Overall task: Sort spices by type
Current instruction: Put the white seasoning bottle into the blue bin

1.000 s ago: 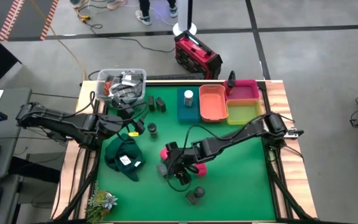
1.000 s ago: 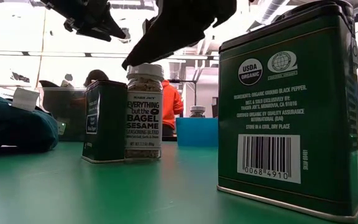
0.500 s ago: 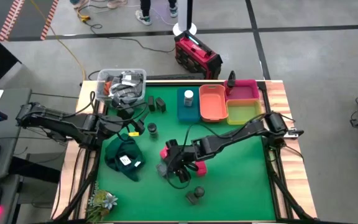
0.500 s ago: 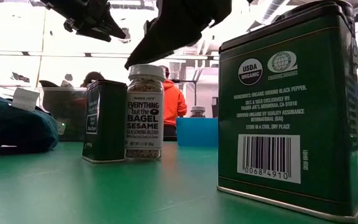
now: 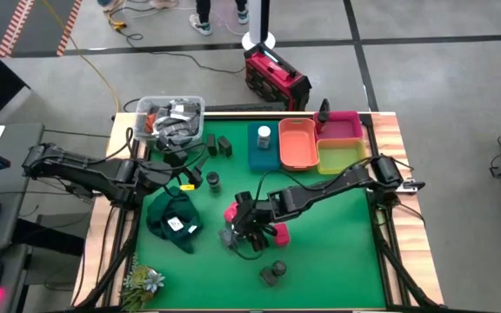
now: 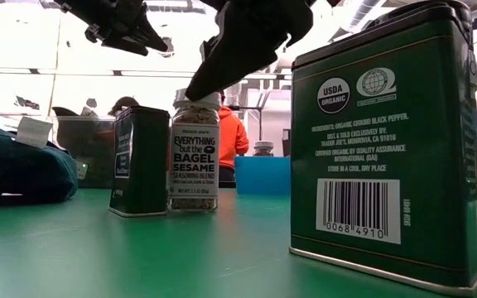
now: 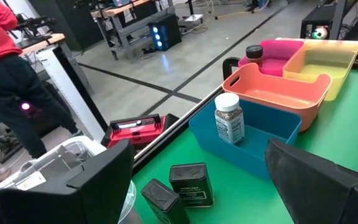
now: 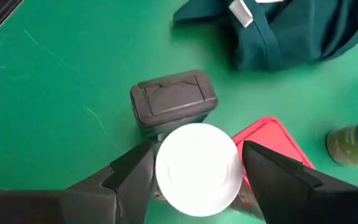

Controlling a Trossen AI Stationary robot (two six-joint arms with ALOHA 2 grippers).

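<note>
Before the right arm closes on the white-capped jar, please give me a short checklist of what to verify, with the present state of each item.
1. Right gripper centred over the white-capped jar: ok, one finger on each side of the cap.
2. Fingers open enough: ok, both clear of the cap.
3. Jar upright: ok, standing on the table.
4. Room around the jar: not ok, the dark tin and red box are close beside it.
5. Blue bin free for jars: ok, one jar inside.
6. Left gripper clear: ok, open, far left.

Green cloth point(image 5: 173, 220), clutter tub point(image 5: 170, 117), coloured bins point(image 5: 297, 143), red toolbox point(image 5: 276, 77).
</note>
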